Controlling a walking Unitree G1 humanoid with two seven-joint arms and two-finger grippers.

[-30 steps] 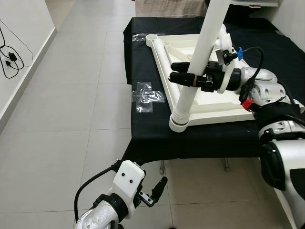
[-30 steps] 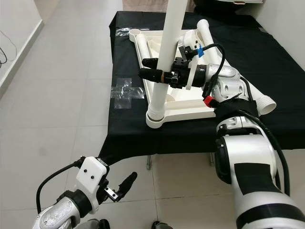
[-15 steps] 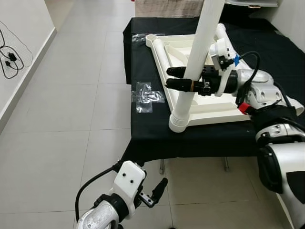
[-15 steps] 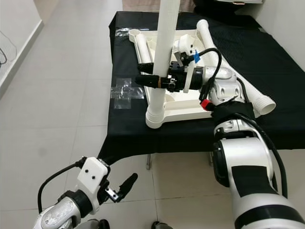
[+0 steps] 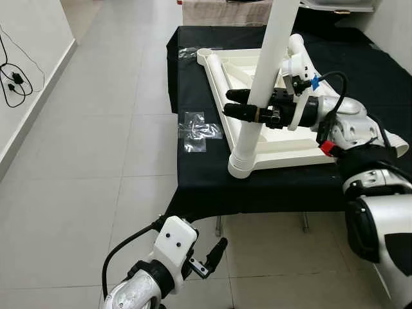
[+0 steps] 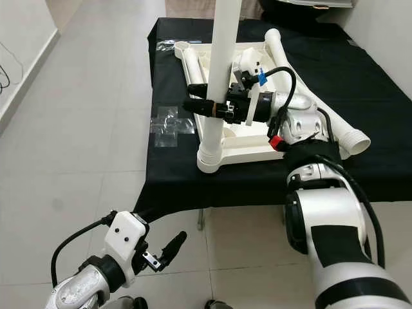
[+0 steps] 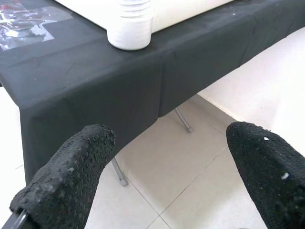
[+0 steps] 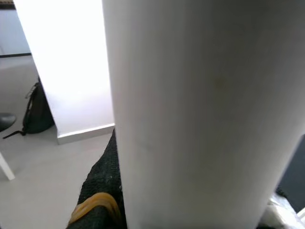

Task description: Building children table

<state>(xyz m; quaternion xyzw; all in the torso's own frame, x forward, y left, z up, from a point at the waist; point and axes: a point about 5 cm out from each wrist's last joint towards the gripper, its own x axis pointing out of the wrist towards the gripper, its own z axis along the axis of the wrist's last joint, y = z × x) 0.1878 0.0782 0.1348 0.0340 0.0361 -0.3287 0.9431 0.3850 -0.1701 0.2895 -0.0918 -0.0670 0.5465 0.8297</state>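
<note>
Closest to where I stand, the left gripper (image 5: 215, 250) hangs over the tiled floor (image 5: 84, 167), in front of the table at about the height of its top, its two black fingers (image 7: 71, 176) spread apart with nothing between them. Just past it, the black cloth (image 5: 212, 187) drapes over the table's front edge and corner. On the cloth lies the white children's table top (image 5: 283, 145), turned underside up, and at its near corner a white leg (image 5: 261, 90) stands upright with its ribbed collar seated in the corner socket. The right gripper (image 5: 239, 104) reaches in from the right at about mid-height of that leg, its black fingers (image 6: 196, 106) pressed against either side of the tube, clamped on it; one finger has an orange band around it. To the left of the top, strips of clear tape are stuck in a cross on the cloth. Farther back, another white leg (image 6: 322, 96) lies along the right side of the top, and a round socket (image 5: 205, 51) sits at the far left corner.
</note>
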